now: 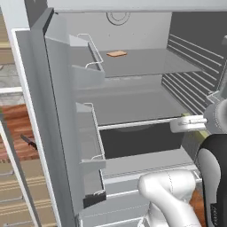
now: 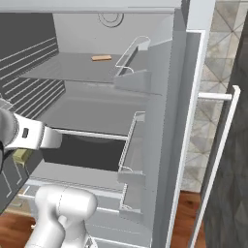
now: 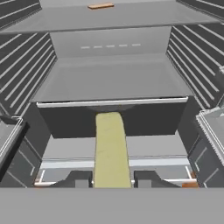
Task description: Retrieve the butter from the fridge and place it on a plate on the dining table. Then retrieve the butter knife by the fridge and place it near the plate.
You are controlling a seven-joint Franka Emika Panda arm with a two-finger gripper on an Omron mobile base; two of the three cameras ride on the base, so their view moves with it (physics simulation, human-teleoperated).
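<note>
The fridge (image 1: 133, 95) stands open in front of me, its shelves bare and grey. My gripper (image 3: 112, 177) hangs just outside the lower shelf, shut on the butter (image 3: 111, 148), an olive-yellow stick that juts forward between the two dark fingertips. A sliver of the butter (image 1: 193, 117) shows beside the white hand, and again in the right base view (image 2: 19, 155). The butter knife (image 1: 28, 141), small and dark, lies on a reddish wood surface left of the open door. The plate and the dining table are out of view.
A flat orange-brown item (image 1: 117, 53) lies on the top shelf at the back. The left door (image 1: 57, 111) with wire bins swings out on one side and the right door (image 2: 169, 121) on the other. Ribbed fridge walls (image 3: 26, 74) flank the shelves.
</note>
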